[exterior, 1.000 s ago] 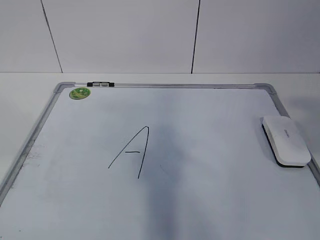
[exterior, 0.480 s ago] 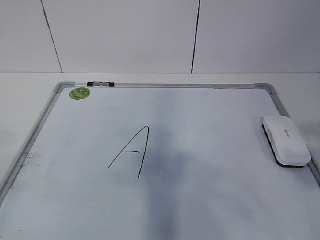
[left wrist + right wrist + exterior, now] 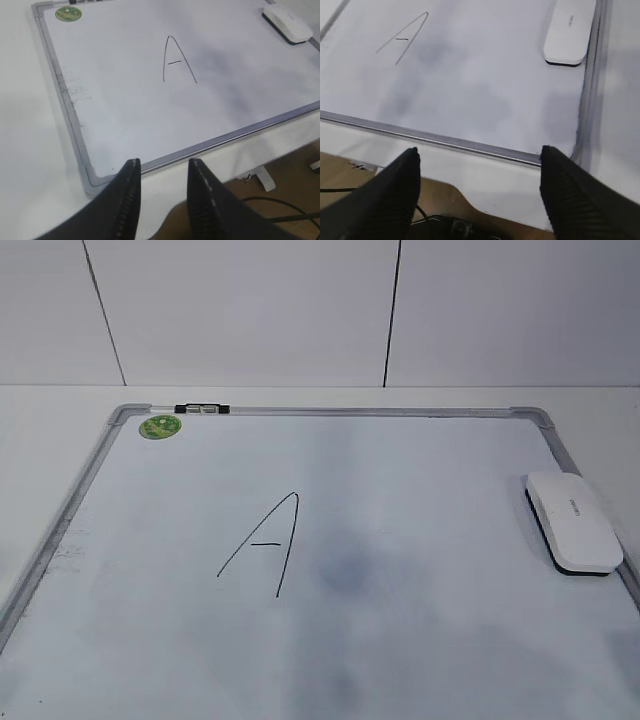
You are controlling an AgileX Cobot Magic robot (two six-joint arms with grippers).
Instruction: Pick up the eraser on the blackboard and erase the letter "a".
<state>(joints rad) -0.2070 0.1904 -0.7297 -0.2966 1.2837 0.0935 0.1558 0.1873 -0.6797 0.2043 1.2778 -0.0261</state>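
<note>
Eraser lies on blackboard by right frame; capital A mid-board, green sticker far-left corner. Left gripper slightly parted, right gripper spread wide, both empty.

Even bright light, soft shadow smudges, wrist views perhaps slightly blurred

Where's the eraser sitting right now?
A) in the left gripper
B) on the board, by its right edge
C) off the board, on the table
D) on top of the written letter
B: the eraser lies flat on the blackboard against its right frame, away from both grippers.
</note>
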